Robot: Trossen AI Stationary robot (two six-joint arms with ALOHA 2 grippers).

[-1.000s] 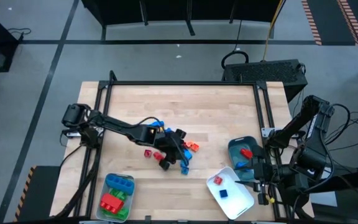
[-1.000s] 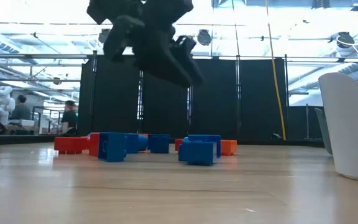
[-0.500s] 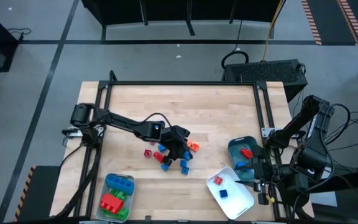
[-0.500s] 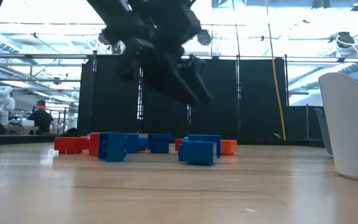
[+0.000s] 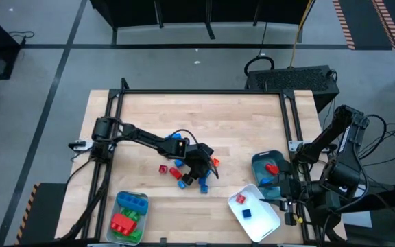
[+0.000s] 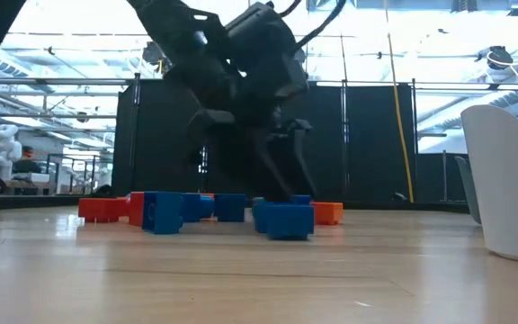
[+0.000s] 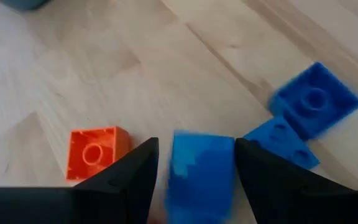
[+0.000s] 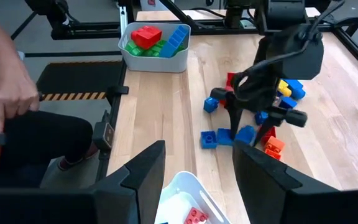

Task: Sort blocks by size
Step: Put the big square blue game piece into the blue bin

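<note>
Several small blue, red and orange blocks (image 5: 184, 171) lie in a loose pile on the middle of the wooden table. My left gripper (image 5: 208, 173) is down at the pile's right end, open. In the left wrist view (image 7: 196, 146) its fingers stand on either side of a blue block (image 7: 201, 174). An orange block (image 7: 95, 152) and two more blue blocks (image 7: 312, 106) lie beside it. My right gripper (image 8: 197, 149) is open and empty at the near right, over the white tray (image 5: 262, 223). My left gripper comes from above, pointing down, with one finger (image 7: 132, 171) on each side of the blue block (image 7: 201, 180), which rests on the table. Whether the fingers touch the block, I cannot tell.
A pale bin (image 5: 130, 218) at the near left holds large green, red and blue blocks. A teal tray (image 5: 262, 163) holds a red block. The white tray holds a small red and a small blue block. A person's hand (image 8: 8, 87) shows beyond the table's near edge.
My left gripper has come down from well above the pile to table height, its fingers now pointing down around a blue block.
</note>
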